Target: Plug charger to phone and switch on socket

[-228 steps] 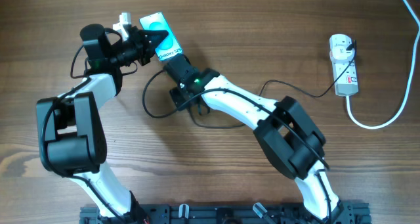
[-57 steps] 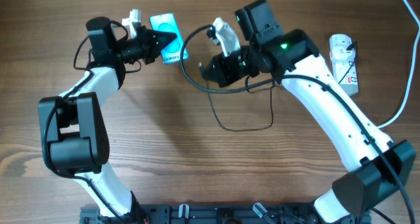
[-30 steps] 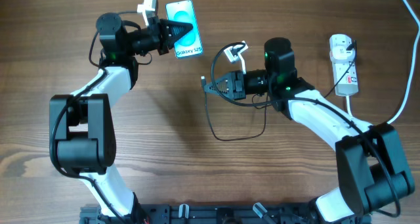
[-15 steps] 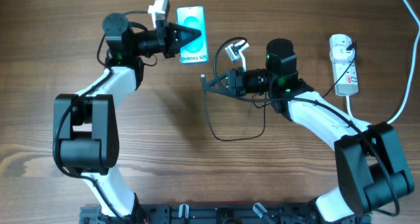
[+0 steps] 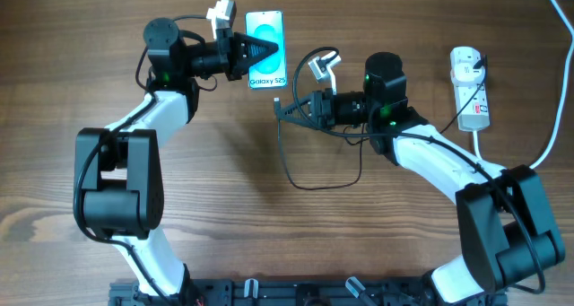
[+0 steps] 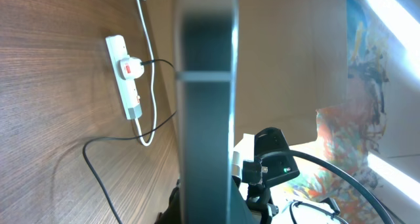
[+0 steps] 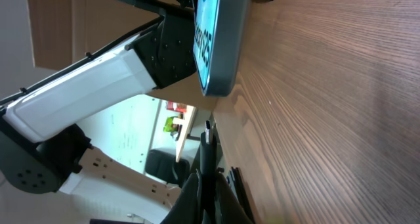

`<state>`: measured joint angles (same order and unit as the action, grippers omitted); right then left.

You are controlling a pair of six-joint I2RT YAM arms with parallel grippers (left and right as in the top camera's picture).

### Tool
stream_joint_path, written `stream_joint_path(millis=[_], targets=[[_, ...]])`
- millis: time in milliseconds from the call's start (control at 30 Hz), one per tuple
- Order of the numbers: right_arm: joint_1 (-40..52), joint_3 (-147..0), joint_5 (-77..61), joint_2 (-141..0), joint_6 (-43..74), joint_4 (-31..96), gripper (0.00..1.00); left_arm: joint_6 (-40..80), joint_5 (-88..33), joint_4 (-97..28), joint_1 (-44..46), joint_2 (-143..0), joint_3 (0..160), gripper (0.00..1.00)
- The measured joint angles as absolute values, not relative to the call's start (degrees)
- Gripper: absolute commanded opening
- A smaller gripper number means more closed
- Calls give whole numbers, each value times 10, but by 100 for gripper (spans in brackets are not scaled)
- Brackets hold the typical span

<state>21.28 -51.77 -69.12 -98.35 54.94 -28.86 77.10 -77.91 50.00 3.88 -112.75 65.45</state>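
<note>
Now the left claw (image 5: 262,48) clamped the phone (image 5: 267,71); the right claw (image 5: 285,109) pinched the charger (image 5: 309,188), phone's end just ahead, not touching.

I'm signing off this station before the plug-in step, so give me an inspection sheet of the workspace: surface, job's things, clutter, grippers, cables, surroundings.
Surface: wooden table, brown grain.
Job's things: phone screen up; charger tip short of the phone's lower end, not plugged in; socket at the right with the black plug in it, switch state cannot tell.
Clutter: nothing seen.
Grippers: left gripper shut on the phone; right gripper shut on the charger near its tip.
Cables: charger loops loose on the table; white cable runs from the socket toward the right edge.
Surroundings: black rail at the near edge.
</note>
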Motion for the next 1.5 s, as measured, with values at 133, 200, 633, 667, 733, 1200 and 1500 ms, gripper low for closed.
stream_joint_path(millis=[133, 200, 633, 667, 733, 1200, 1500], targets=[[216, -518, -687, -983, 553, -289, 4, 771, -779, 500, 45, -1127, 655, 4], [216, -518, -687, -983, 555, -289, 4, 771, -779, 500, 49, -1127, 655, 4], [216, -518, -674, -984, 572, -306, 4, 771, -779, 500, 53, -1127, 655, 4], [216, -518, -672, -984, 572, -306, 4, 771, -779, 500, 54, -1127, 655, 4], [216, -518, -671, -984, 574, -306, 4, 771, -779, 500, 57, -1127, 655, 4], [216, -518, -662, -984, 587, -323, 4, 771, -779, 500, 60, -1127, 655, 4], [216, -518, -655, -984, 594, -323, 4, 773, -779, 500, 60, -1127, 655, 4]])
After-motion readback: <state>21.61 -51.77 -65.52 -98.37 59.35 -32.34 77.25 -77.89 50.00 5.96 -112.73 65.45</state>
